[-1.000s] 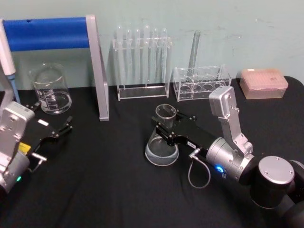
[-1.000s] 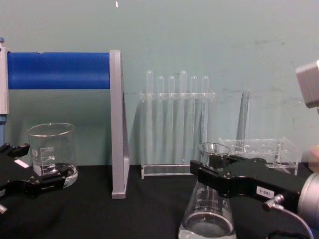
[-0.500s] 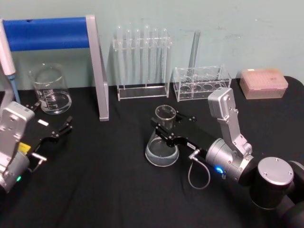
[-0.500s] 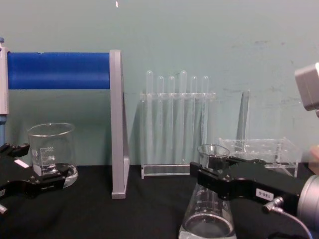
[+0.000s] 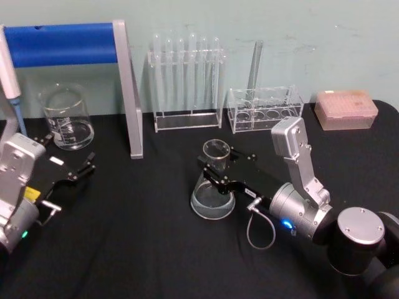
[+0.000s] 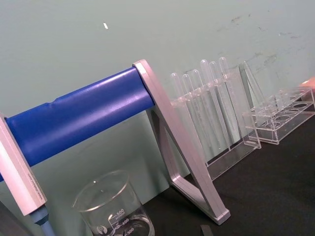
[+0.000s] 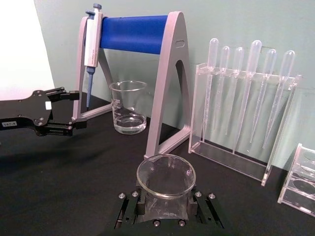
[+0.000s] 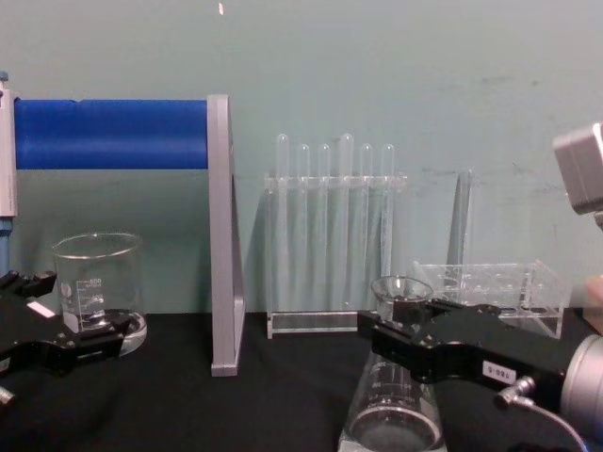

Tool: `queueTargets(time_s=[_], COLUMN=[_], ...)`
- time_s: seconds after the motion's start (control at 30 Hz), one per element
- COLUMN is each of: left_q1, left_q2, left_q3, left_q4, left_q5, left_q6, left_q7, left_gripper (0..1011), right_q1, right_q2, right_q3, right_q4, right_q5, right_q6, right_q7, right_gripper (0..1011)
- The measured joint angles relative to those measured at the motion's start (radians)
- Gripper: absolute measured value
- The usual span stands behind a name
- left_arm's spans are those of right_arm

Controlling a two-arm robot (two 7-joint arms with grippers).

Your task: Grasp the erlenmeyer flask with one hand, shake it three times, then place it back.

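Observation:
The erlenmeyer flask is clear glass and stands upright near the middle of the black table, a little liquid in its wide base. My right gripper, the hand, is shut on the flask's neck just under the flared rim. The chest view has the flask low at the right, with the black right gripper clamped across its neck. The right wrist view looks down on the flask's rim between the fingers. I cannot tell whether the base touches the table. My left gripper rests open at the left.
A glass beaker stands at the back left beside a grey and blue pipette stand. Behind the flask are a rack of test tubes, a clear tube rack and a pink tip box.
My right gripper and the flask in it have sunk a little toward the table. The left arm has not moved.

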Motion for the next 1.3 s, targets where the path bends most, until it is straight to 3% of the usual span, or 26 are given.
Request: queueTargets(time_s=[0.6, 0.83, 1.17, 1.3], left_q1=[0.000, 0.000, 0.000, 0.000], left_q2=[0.000, 0.000, 0.000, 0.000], left_q3=[0.000, 0.000, 0.000, 0.000], left_q4=[0.000, 0.000, 0.000, 0.000], left_q5=[0.000, 0.000, 0.000, 0.000], left_q6=[0.000, 0.000, 0.000, 0.000], left_q7=[0.000, 0.000, 0.000, 0.000], left_gripper=[1001, 1001, 1001, 1001], right_q1=[0.000, -0.001, 0.000, 0.000], right_q2=[0.001, 0.001, 0.001, 0.001], right_q3=[-0.001, -0.001, -0.001, -0.001], right_q4=[-0.001, -0.001, -0.001, -0.001], right_q5=[-0.004, -0.004, -0.004, -0.004], right_q6=[0.005, 0.008, 0.007, 0.007], right_q7=[0.000, -0.001, -0.001, 0.000], right_gripper=[472, 715, 985, 1000])
